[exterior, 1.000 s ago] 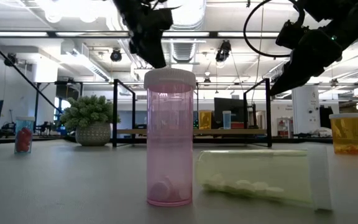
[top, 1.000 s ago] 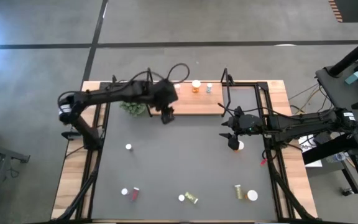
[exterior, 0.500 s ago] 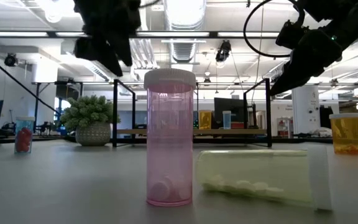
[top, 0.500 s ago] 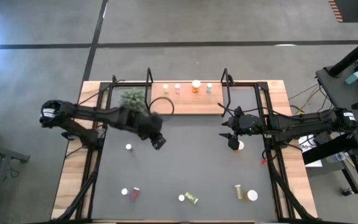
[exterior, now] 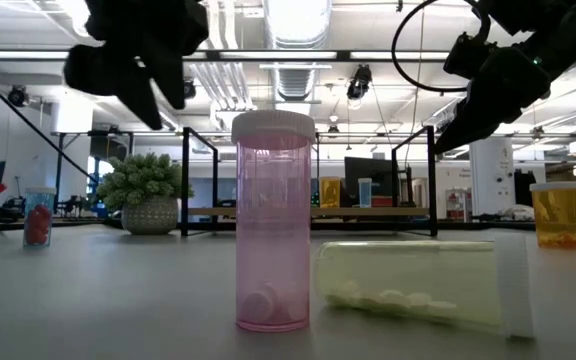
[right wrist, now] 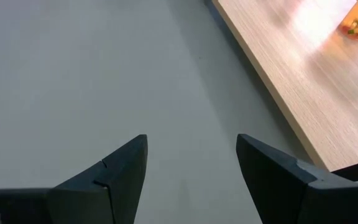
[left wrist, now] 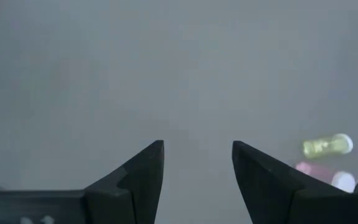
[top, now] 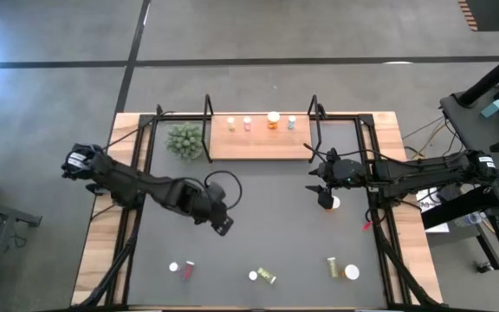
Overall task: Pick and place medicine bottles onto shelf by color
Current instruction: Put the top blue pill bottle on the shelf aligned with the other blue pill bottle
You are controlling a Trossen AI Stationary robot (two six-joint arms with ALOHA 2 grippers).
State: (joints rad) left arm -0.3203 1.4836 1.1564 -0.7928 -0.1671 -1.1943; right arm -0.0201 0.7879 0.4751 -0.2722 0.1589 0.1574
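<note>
Both sets of jaws stand apart with nothing between them: my left gripper hangs over the grey mat a little toward seven o'clock of its centre, and my right gripper waits near three o'clock, just beside a white-capped bottle.

On the shelf at twelve o'clock I count four bottles lined along its far edge, an orange one among them. The loose ones lie along the six o'clock edge of the mat: a pink bottle with a white cap just beside it, a yellow-green bottle lying on its side, and another pair at about five o'clock.

From the left wrist view, the yellow-green bottle and a pink one sit off to one side of my fingers. I judge the pink bottle the nearest pick. I would centre it between the fingers first, come down square over the cap, and close low on the body, since these light cylinders look easy to tip.
</note>
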